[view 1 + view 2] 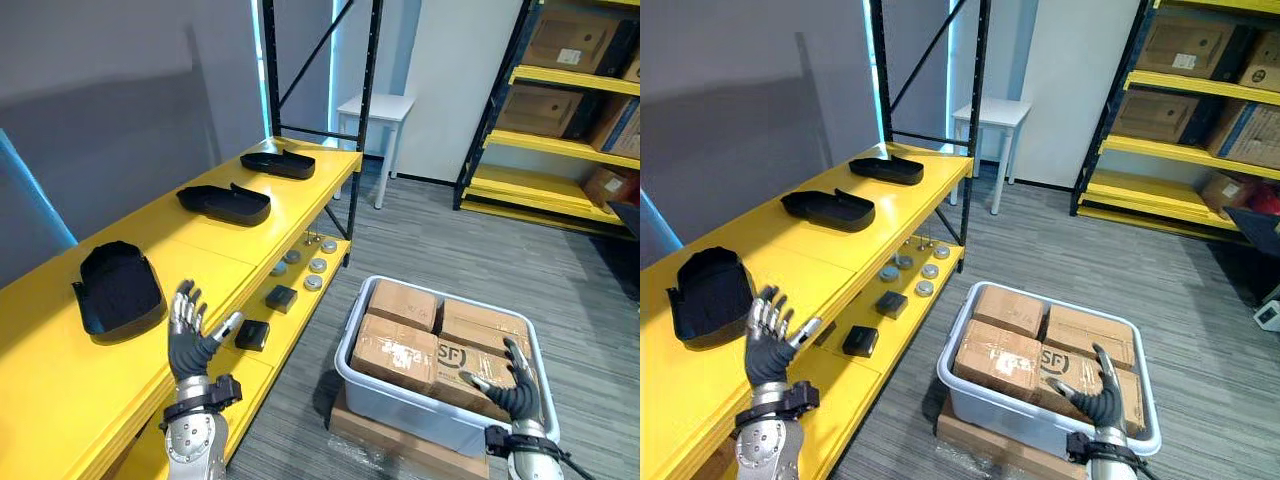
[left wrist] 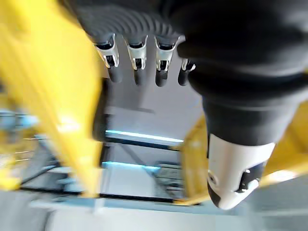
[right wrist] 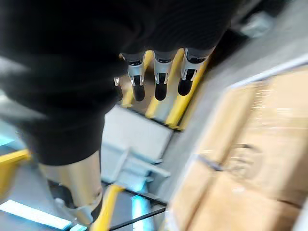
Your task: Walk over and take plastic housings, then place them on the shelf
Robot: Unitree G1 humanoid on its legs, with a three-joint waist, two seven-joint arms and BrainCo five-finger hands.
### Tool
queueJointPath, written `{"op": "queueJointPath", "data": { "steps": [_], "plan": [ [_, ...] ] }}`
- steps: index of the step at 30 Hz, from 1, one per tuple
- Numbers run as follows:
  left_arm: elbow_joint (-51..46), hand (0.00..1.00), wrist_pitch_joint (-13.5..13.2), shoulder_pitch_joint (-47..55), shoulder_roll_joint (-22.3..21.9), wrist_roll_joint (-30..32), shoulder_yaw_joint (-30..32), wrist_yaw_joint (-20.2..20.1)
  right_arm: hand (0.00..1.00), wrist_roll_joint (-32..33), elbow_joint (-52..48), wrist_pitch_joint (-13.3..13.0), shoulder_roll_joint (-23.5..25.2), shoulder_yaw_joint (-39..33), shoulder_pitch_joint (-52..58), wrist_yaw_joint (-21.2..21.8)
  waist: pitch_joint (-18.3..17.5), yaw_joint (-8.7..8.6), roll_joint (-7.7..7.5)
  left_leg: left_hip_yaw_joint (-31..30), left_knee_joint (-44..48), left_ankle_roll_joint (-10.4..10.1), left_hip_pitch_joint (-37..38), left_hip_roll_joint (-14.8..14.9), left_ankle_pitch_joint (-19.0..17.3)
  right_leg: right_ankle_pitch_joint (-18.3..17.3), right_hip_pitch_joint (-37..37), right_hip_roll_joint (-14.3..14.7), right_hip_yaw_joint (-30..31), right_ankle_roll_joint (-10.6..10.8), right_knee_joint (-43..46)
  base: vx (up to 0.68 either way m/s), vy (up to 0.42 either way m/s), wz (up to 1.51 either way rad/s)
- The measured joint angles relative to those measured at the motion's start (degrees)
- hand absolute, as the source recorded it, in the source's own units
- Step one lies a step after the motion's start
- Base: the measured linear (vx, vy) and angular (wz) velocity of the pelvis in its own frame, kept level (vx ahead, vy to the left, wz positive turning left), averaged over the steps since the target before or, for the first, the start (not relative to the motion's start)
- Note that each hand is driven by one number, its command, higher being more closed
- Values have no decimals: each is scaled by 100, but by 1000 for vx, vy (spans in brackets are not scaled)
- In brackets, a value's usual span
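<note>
Three black plastic housings lie on the yellow shelf: the nearest housing at the left, a middle housing further back, and a far housing near the shelf's end. My left hand is raised beside the shelf's front edge, just right of the nearest housing, open with straight fingers and holding nothing. At the lower right my right hand hovers open over the boxes in the grey bin, empty too. In the left wrist view the fingers stay straight.
A grey bin full of cardboard boxes sits on a cardboard box at the right. The shelf's lower level holds small black blocks and round metal parts. A white table and another yellow rack stand behind.
</note>
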Motion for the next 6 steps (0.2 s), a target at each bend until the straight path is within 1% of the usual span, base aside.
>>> {"op": "queueJointPath", "data": {
  "steps": [1,2,3,4,5,6],
  "plan": [
    [420,0,80,28,59,-130,-32,-186,0,210,438,32,-7,-123,-49,-26,11,2,18,12,-27,-23,2,-54,14,-1,10,-45,0,-2,-47,-16,51,13],
    [637,0,110,46,110,-174,-57,-264,0,294,679,42,-7,-176,-85,-34,25,4,38,15,-61,-42,4,-75,26,-1,1,-65,0,-2,-51,-16,61,1],
    [1082,0,210,76,219,-188,-140,-411,0,474,1166,70,-4,-291,-169,-38,60,2,88,30,-135,-59,18,-91,38,-2,8,-92,-1,-2,-52,-8,56,-2],
    [1533,0,310,130,314,-142,-231,-574,0,683,1668,124,5,-433,-237,-37,89,-1,128,55,-178,-66,50,-116,42,-2,11,-123,-3,-2,-53,-11,57,-4],
    [1764,0,364,158,332,-114,-234,-660,0,783,1889,171,6,-501,-257,-34,106,0,143,66,-197,-67,89,-132,43,-1,29,-137,-3,-2,-52,-24,66,-5],
    [2329,0,461,160,344,-70,-212,-807,0,937,2327,241,18,-659,-271,-25,130,-1,163,76,-235,-67,166,-166,44,-2,87,-169,-7,-2,-58,-18,46,-4]
  ]
}}
